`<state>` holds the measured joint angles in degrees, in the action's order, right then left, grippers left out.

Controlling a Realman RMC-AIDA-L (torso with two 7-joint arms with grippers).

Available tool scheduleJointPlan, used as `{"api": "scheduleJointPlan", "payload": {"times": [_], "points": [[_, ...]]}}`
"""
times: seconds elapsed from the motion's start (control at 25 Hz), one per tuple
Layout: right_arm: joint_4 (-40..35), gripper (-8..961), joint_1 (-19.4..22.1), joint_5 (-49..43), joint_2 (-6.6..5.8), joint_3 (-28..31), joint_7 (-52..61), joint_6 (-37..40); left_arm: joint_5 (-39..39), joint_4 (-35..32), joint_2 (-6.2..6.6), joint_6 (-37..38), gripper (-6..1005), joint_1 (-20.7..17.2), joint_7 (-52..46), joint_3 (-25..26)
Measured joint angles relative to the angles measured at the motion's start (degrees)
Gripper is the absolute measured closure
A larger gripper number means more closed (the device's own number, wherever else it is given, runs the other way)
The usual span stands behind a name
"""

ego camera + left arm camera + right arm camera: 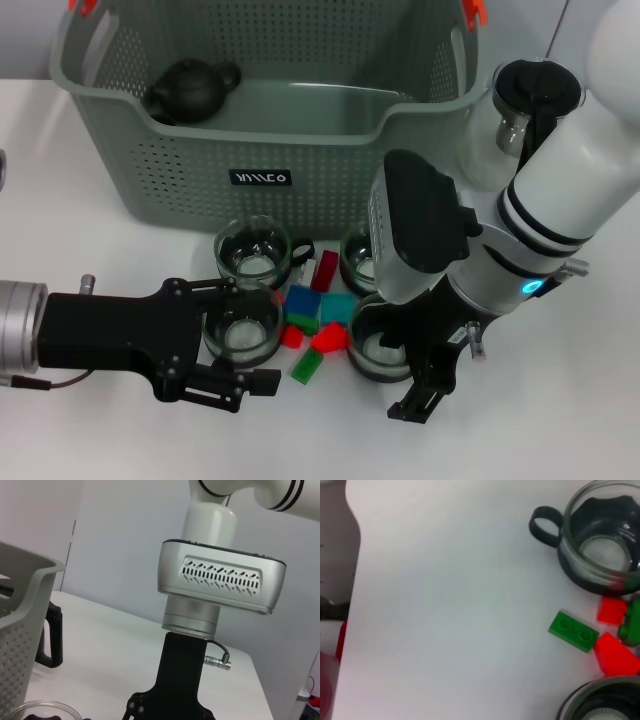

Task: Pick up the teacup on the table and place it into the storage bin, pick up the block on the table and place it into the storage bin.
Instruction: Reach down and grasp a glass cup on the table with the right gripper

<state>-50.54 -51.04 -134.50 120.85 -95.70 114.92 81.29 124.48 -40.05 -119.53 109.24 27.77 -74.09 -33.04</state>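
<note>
From the head camera I saw the storage bin (270, 120) at the far side of the table (80, 180), with a dark teapot (190, 88) lying in its far left corner. Four glass teacups stood just near of the bin around a heap of coloured blocks (318, 318). My left gripper (235, 335) reached in from the left, its black fingers spread wide on either side of the near-left teacup (241, 328); I could not tell whether they touched the glass. My right gripper (425, 385) hung low at the near-right teacup (383, 345), and its fingers stood open. A glass pot (520, 110) stood at the bin's right end.

From the left wrist camera I saw the bin's perforated wall (22, 630), a black handle (52, 637) beside it, and the right arm's grey housing (222, 577) above the table.

From the right wrist camera I saw a teacup with a dark handle (597, 550), a green block (572, 630) and red blocks (615, 650) near it, beside the bare part of the table.
</note>
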Motion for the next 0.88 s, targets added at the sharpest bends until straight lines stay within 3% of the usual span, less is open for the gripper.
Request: {"api": "scheduleJointPlan", "payload": {"times": [0.88], "points": [[-1.1,37,-0.4,0.3,0.09,-2.4,1.0,1.6,0.2,0.1,0.00,0.0,64,0.0,0.0,0.0]]}}
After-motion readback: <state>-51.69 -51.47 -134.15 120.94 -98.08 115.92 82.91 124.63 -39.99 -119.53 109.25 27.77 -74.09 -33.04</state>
